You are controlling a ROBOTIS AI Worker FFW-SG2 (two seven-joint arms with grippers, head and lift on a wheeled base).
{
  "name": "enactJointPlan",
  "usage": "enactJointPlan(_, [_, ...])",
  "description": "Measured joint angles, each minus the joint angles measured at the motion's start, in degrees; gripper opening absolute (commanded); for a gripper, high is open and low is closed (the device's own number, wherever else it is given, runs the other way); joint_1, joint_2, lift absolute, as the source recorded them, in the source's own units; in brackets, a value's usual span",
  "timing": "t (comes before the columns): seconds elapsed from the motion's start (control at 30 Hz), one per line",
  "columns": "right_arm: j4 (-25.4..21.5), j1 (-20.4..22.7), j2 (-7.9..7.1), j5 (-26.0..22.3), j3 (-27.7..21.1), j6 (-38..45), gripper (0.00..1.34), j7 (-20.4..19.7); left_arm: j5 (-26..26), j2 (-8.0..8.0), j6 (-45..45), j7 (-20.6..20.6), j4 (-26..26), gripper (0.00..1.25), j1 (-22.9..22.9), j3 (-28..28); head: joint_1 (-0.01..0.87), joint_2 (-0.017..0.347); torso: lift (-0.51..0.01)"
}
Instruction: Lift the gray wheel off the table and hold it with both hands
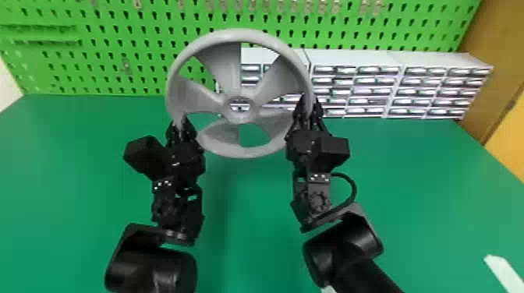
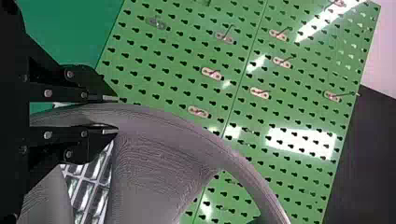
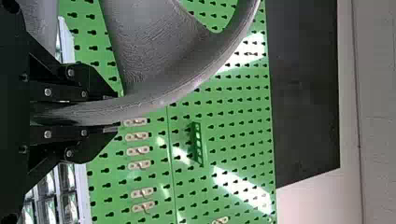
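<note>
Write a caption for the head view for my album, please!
Two black grippers hold up a gray wheel by its rim.

I register a green perforated panel (image 1: 117, 70) behind a green tabletop (image 1: 249, 233); white drawer cabinets (image 1: 358, 60) adjoin the panel.

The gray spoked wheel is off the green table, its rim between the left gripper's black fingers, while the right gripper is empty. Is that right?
No, the right gripper is not empty: the right wrist view shows the gray wheel's rim between its fingers too. The rest of the statement holds.
</note>
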State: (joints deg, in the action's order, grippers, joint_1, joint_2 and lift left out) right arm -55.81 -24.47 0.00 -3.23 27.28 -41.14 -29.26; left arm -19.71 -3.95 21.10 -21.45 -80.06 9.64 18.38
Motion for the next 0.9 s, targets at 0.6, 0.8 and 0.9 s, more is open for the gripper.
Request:
enactJointPlan(0.6, [0.2, 0.1, 0.0, -0.2, -0.5, 0.1, 0.11, 0.0, 0.2, 0.0, 0.3, 0.1, 0.0, 0.24, -0.4, 0.0, 0.711, 0.015, -0.098])
enactJointPlan(0.8, [0.2, 0.2, 0.0, -0.2, -0.5, 0.1, 0.11, 0.0, 0.2, 0.0, 0.3, 0.1, 0.0, 0.24, -0.4, 0.0, 0.711, 0.015, -0.098])
enactJointPlan(0.9, [0.2, 0.2, 0.0, -0.2, -0.5, 0.1, 0.11, 0.0, 0.4, 0.0, 0.3, 0.1, 0.0, 0.24, -0.4, 0.0, 0.711, 0.015, -0.098])
